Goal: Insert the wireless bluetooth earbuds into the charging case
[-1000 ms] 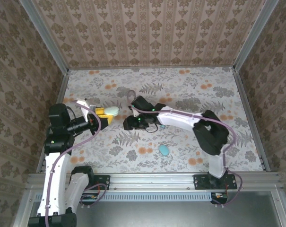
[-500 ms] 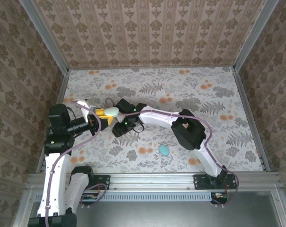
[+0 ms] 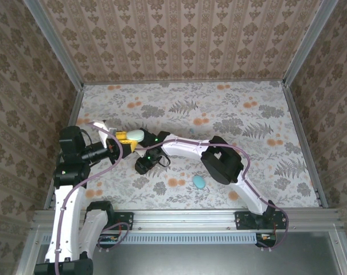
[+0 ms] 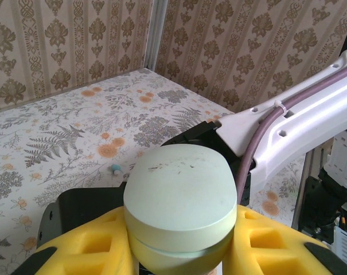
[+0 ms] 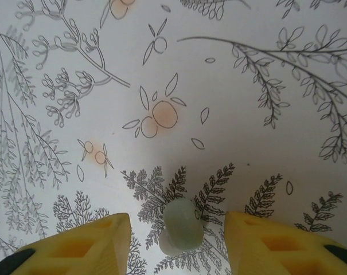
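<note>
My left gripper (image 3: 129, 137) (image 4: 182, 246) is shut on a pale green oval charging case (image 3: 136, 134) (image 4: 180, 197), lid closed, held above the table at the left. Its yellow fingers (image 4: 90, 246) press both sides of the case. One tiny teal earbud (image 4: 113, 168) (image 5: 182, 224) lies on the flowered table just beyond the case. My right gripper (image 3: 145, 165) (image 5: 178, 243) hangs low over another earbud, open. Its yellow fingers (image 5: 87, 246) stand either side of the earbud with a gap on each side.
A blue oval (image 3: 199, 182) lies on the table (image 3: 248, 126) near the front, right of centre. The right arm (image 3: 219, 160) stretches leftward across the middle, its white link (image 4: 299, 120) close beside the held case. Patterned walls (image 3: 179, 40) enclose the table.
The right arm has swung left and slightly nearer, bringing its gripper down beside the left gripper and over an earbud. The left arm and its case have not moved.
</note>
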Robot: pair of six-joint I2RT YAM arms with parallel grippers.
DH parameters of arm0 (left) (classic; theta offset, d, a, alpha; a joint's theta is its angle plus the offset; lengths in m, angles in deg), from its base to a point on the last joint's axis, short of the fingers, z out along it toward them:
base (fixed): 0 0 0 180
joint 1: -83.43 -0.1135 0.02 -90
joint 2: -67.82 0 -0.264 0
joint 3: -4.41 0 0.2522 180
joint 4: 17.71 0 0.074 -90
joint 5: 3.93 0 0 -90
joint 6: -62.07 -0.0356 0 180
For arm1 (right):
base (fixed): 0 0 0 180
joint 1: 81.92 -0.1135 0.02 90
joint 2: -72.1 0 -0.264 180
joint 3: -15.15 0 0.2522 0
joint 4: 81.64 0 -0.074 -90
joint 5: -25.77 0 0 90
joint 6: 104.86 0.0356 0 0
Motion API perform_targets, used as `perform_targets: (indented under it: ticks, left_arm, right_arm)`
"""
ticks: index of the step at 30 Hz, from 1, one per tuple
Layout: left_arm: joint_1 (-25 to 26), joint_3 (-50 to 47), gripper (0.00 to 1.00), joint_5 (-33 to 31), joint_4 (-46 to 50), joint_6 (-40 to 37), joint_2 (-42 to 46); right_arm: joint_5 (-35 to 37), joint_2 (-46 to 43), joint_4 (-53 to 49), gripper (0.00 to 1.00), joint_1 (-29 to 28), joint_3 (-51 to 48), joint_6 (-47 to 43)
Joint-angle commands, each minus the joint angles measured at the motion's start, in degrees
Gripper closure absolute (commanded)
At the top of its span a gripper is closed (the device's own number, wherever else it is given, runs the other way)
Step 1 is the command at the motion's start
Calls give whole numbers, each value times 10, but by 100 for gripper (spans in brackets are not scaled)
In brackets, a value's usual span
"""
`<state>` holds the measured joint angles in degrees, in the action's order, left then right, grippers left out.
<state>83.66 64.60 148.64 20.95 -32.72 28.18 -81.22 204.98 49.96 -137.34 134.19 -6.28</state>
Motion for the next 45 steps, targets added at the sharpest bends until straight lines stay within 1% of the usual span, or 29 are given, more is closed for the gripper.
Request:
perform_targets:
  ticks: [1,8,12,17,25,31,35,37,42,45]
  left_arm:
    - [-5,2,100,2,-12,-6,1]
    - [-5,-1,100,4,-18,-1,-1]
    - [-4,-1,100,4,-19,0,-2]
    - [-5,-5,100,5,-31,8,-4]
    - [-2,-12,100,11,-59,24,-13]
    - [7,-16,100,7,-71,20,-24]
    - [28,-25,100,-7,-89,17,-29]
    - [48,-29,100,-19,-107,18,-35]
    - [107,-23,100,-53,-126,8,-75]
    - [139,-13,100,-68,-135,2,-102]
  right_arm:
    - [30,18,-36,55,-8,13,-20]
    - [55,21,-41,66,-10,15,-12]
    - [64,7,-40,71,-9,0,-3]
    - [56,-44,2,74,4,-66,32]
    - [42,-158,90,76,57,-216,118]
    - [47,-238,90,77,82,-279,156]
    - [50,-328,80,77,87,-322,163]
    - [46,-381,66,76,86,-331,159]
    - [43,-484,42,75,81,-316,156]
    - [33,-521,46,74,73,-306,156]
